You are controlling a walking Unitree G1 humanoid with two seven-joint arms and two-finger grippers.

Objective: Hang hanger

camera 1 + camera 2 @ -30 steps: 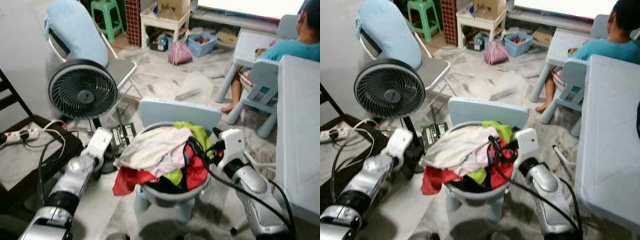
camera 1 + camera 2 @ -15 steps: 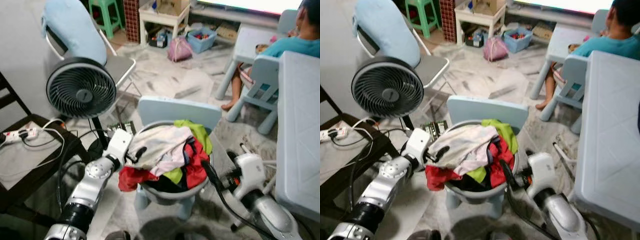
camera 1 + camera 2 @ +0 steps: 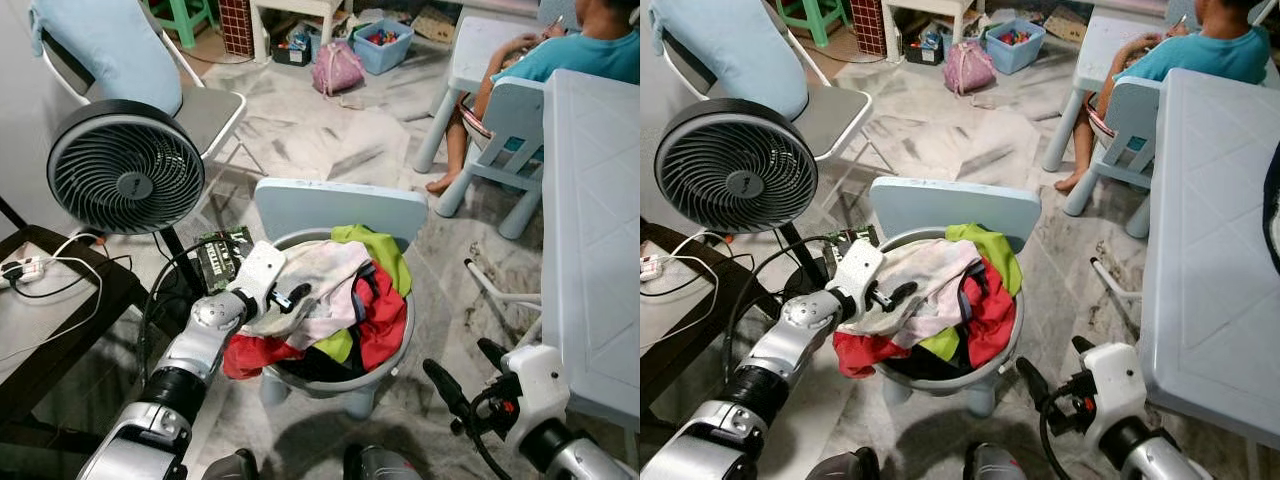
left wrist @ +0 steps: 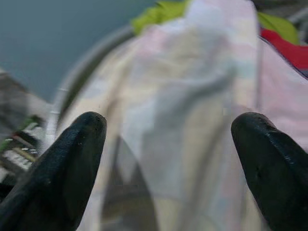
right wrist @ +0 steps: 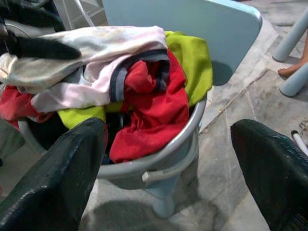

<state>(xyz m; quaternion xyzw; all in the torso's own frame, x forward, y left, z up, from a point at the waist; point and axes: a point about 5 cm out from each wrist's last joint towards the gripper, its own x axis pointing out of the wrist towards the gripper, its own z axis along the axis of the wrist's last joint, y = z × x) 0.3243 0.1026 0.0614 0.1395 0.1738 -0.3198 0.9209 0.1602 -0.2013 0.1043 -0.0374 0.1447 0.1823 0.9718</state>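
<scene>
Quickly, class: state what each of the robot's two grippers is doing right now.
Left gripper: open, fingers spread over the pale cloth atop the grey laundry basket.
Right gripper: open, holding nothing, low beside the basket.

1. A grey basin (image 3: 385, 372) is sitting on a pale blue child's chair (image 3: 340, 207), heaped with laundry: a pale garment (image 3: 320, 285) on top, a red one (image 3: 385, 320) and a lime-green one (image 3: 375, 250) beside it.
2. A round black fan (image 3: 125, 167) is standing near a folding chair (image 3: 205, 105) with a light blue cushion (image 3: 100, 40) leaning on it.
3. A person in a teal shirt (image 3: 570, 50) is sitting at a small table (image 3: 480, 45).
4. A pink bag (image 3: 337, 70) is lying on the marble floor (image 3: 330, 140).
</scene>
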